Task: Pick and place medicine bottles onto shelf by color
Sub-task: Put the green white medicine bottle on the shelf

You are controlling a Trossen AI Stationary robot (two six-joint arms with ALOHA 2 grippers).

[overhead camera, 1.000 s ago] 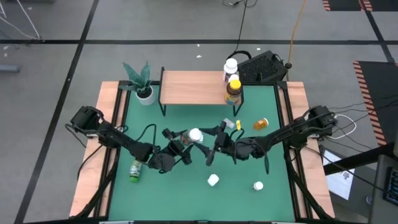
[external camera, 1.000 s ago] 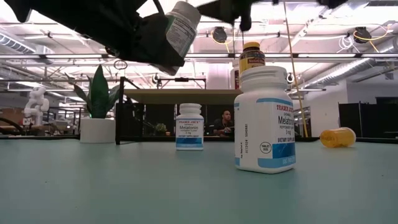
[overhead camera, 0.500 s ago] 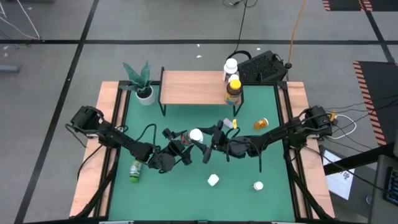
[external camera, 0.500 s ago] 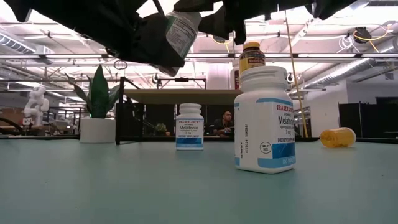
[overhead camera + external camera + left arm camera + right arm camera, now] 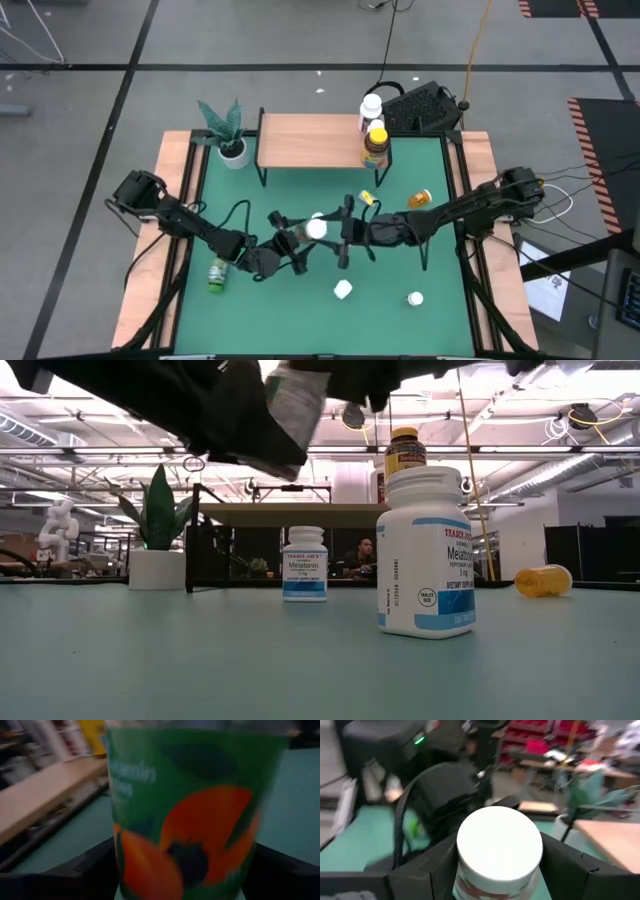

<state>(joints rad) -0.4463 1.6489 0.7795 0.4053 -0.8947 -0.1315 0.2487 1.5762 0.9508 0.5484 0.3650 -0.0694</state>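
High view: my left gripper [image 5: 300, 240] and right gripper [image 5: 338, 232] meet mid-table, white-capped bottle [image 5: 316, 228] between; arms hide body.
Low view: "Trader Joe's Melatonin" on 2 standing bottles [image 5: 426, 552].
Wrist views: right gripper clamps it, left opens; label blurred.

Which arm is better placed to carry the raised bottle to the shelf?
Right, likely: the right end effector straddles the bottle at its white cap, while the left end effector releases its body.

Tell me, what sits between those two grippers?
A white-capped bottle, raised between the left gripper and right gripper, seen from the high view.
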